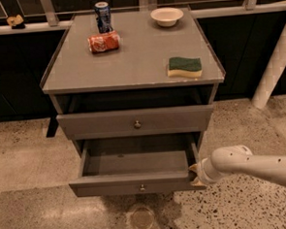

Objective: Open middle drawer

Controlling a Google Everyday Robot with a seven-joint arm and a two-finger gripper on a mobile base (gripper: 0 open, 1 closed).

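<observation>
**Fingers closed at the corner of the pulled-out middle drawer**

Camera view: the fingers were closed, clenched, their pale tips on the right end of the front of the middle drawer, away from its knob. The gripper sat at that corner, low over the speckled floor. The middle drawer stood drawn well out beneath the upper drawer, its front edge foremost, with open floor ahead and to the left. The white arm came in from the right edge, nearly level, its rounded wrist just beside the drawer's corner. On the cabinet top a sponge lay near the right rim, a red can lay on its side, and a blue can and a bowl stood at the back
</observation>
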